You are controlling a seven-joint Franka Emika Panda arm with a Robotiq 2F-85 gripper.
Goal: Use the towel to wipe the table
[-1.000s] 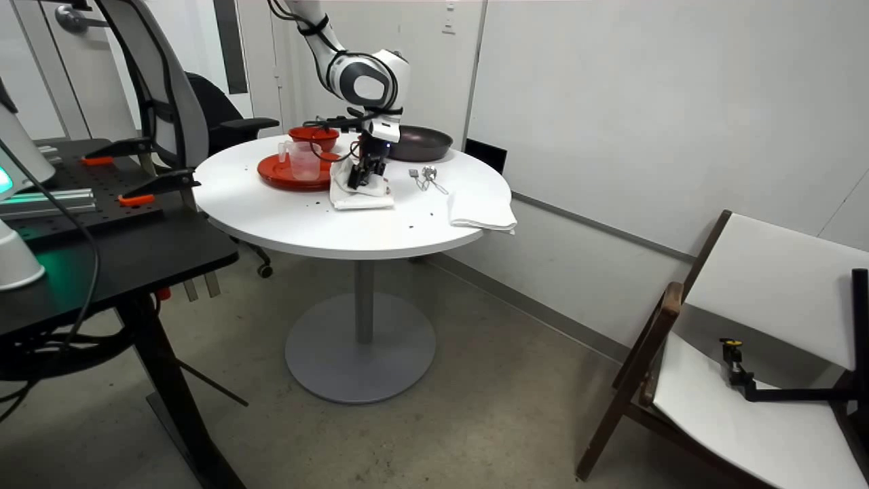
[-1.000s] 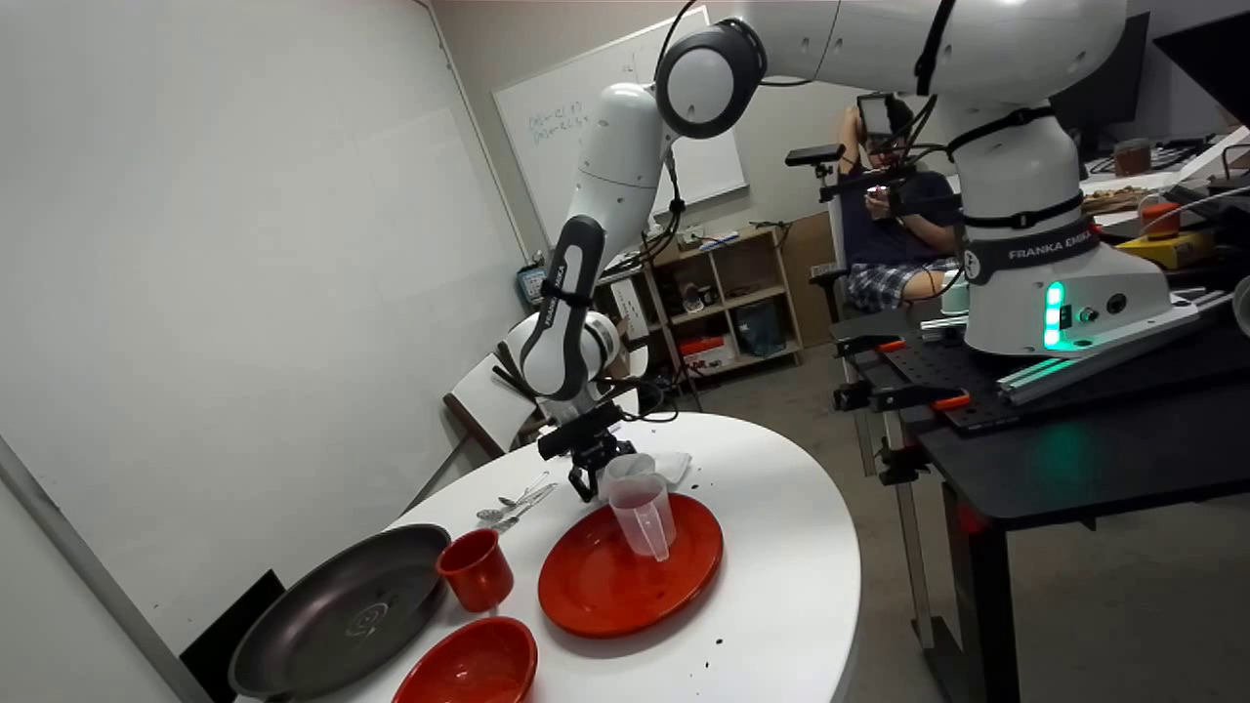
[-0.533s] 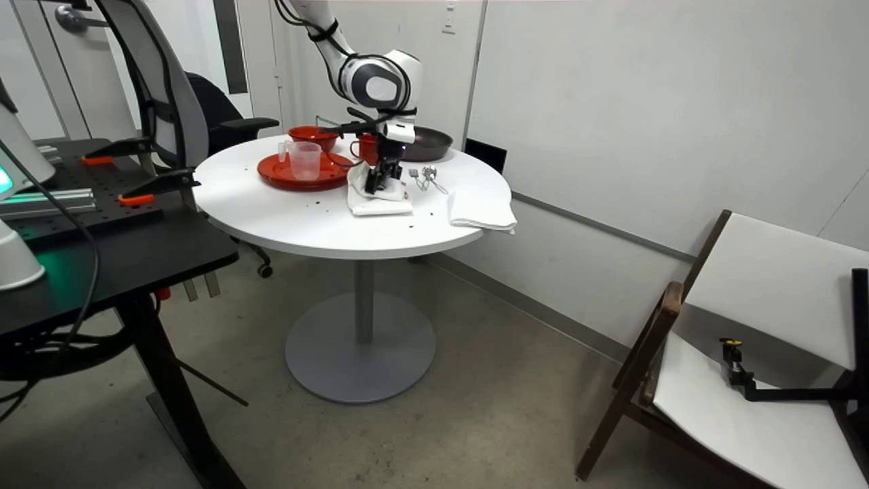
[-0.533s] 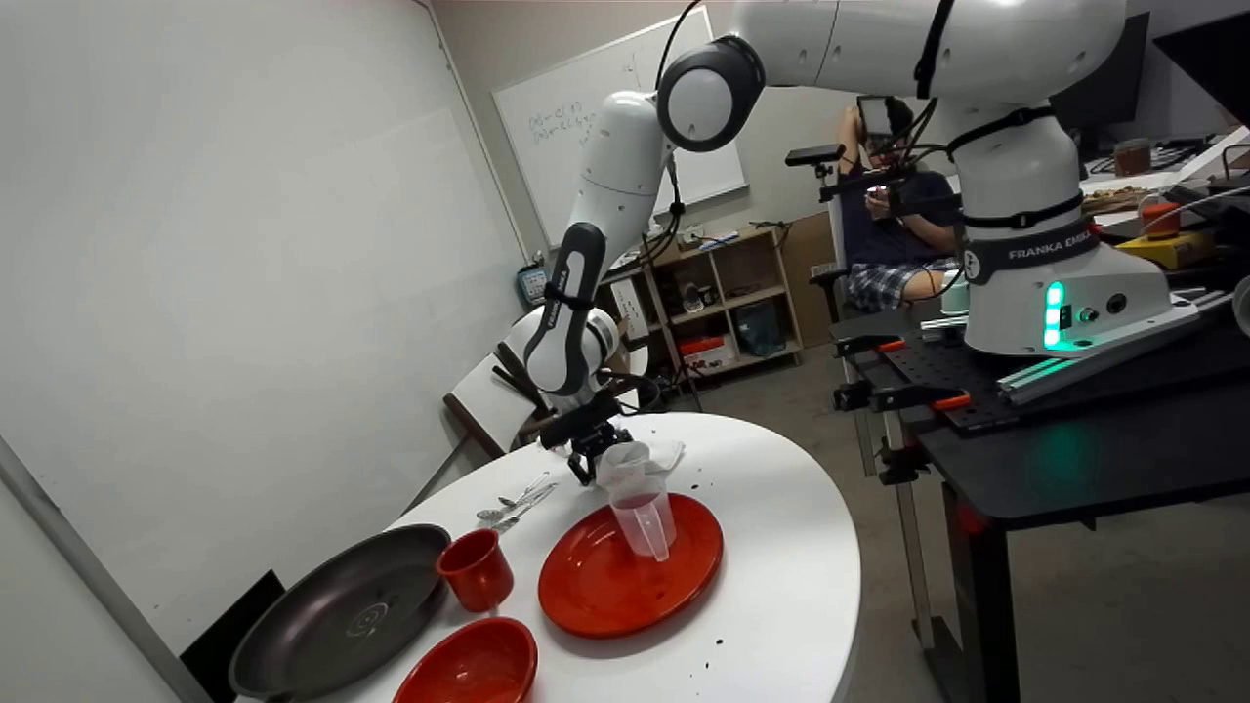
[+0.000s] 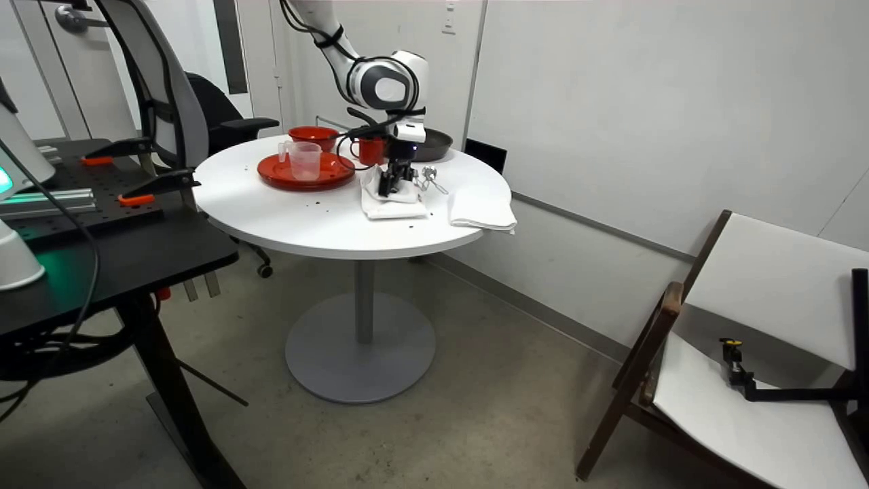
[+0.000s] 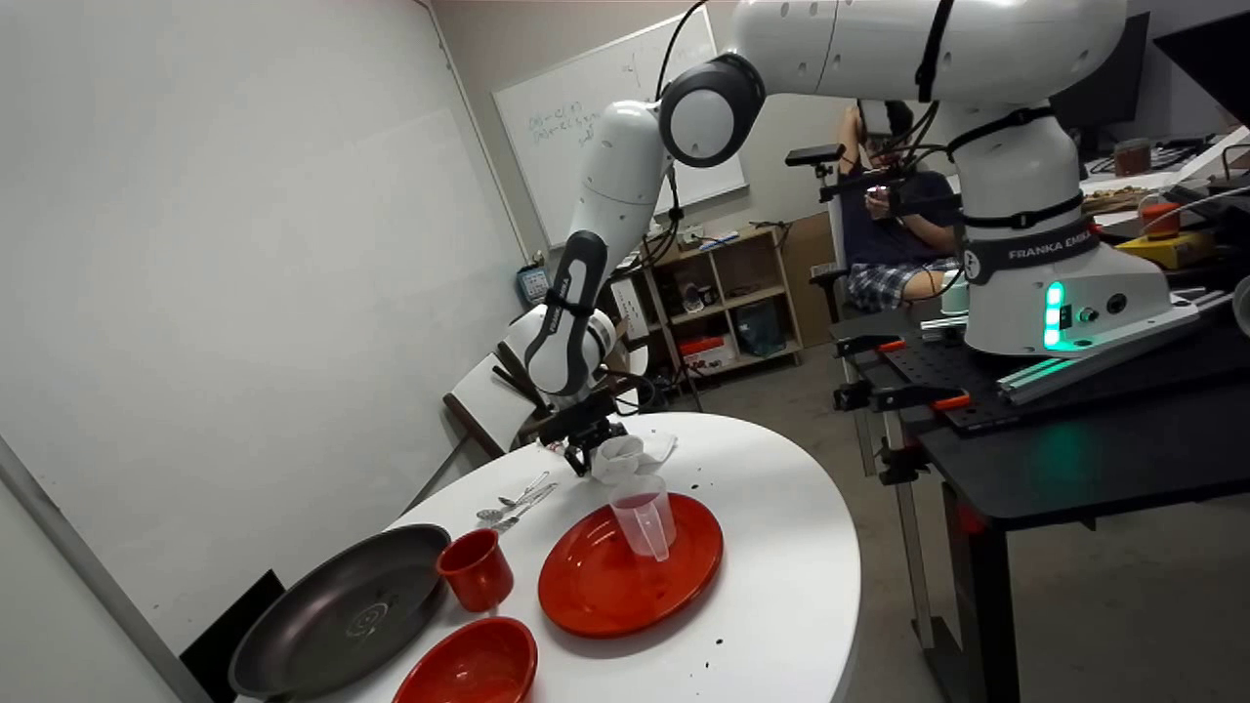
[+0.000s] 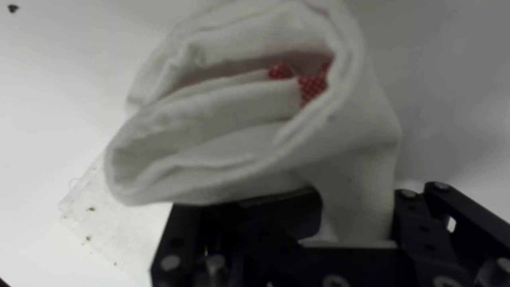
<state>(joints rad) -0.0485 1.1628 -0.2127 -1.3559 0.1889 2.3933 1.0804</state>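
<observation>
The hand pinches the bunched towel on the round counter, inward of its edge and just beside the folded cloth, so wiping well probably calls for pressing the towel flat and sweeping evenly over the dark specks nearer that edge.

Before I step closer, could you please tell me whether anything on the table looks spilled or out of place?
Yes: dark specks lie scattered on the table, perhaps spilled crumbs. A folded white cloth also looks askew, its corner poking past the edge.
</observation>
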